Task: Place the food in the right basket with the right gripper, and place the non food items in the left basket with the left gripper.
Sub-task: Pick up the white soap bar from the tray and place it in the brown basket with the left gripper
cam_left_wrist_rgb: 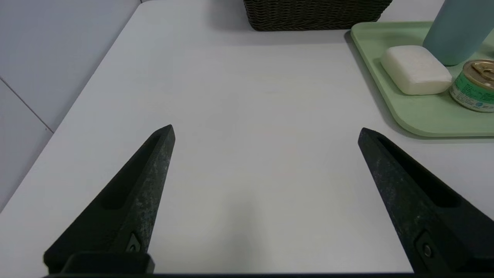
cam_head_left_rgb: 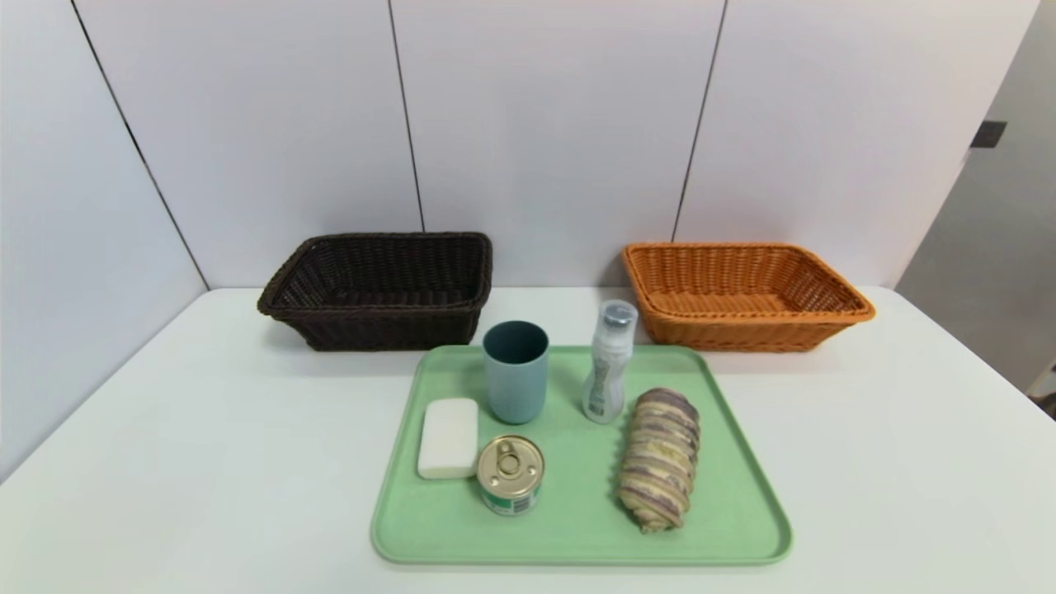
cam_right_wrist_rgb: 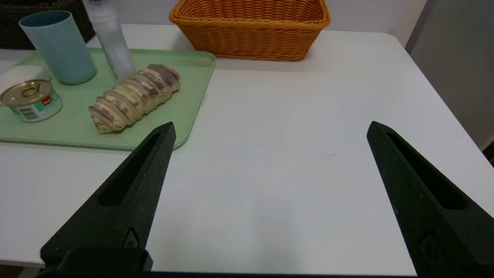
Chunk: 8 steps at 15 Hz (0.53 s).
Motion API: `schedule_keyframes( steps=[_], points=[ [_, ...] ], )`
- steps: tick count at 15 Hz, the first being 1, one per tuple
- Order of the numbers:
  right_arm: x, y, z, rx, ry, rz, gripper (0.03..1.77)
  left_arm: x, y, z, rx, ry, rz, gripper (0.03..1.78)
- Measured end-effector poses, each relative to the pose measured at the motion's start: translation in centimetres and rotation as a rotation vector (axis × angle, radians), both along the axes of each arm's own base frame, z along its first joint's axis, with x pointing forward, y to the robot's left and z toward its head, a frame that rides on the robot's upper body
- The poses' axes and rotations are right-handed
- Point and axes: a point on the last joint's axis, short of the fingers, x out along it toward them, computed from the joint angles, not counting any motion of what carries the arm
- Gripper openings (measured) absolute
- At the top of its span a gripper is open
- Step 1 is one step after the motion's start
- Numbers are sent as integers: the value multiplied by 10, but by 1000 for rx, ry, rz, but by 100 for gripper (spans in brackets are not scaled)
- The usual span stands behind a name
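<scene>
Fingers (cam_left_wrist_rgb: 154, 185) of both grippers are hanging wide apart over bare desk (cam_head_left_rgb: 206, 462), nothing grasped, tray (cam_head_left_rgb: 734, 462) items awaiting sorting.

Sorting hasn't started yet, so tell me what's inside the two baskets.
The dark basket and the orange basket both show bare woven floors. The strip of floor behind each near wall is hidden. All five items sit on the tray.

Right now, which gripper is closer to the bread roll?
Right. The right gripper hangs over bare table beside the tray's edge, with the bread roll just beyond that edge. The left gripper is off the tray's other side, past the soap bar and tin can.
</scene>
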Motion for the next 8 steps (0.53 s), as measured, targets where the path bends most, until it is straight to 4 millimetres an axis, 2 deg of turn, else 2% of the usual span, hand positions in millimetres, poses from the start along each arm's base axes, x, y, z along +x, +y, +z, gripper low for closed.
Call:
schedule_keyframes(
  steps=[3, 8],
  points=[
    [13, 0, 34, 0, 41, 4, 171, 16, 0, 36, -12, 55, -4, 169],
    [61, 1, 81, -4, 204, 13, 171, 63, 0, 80, -79, 194, 5, 169]
  ],
)
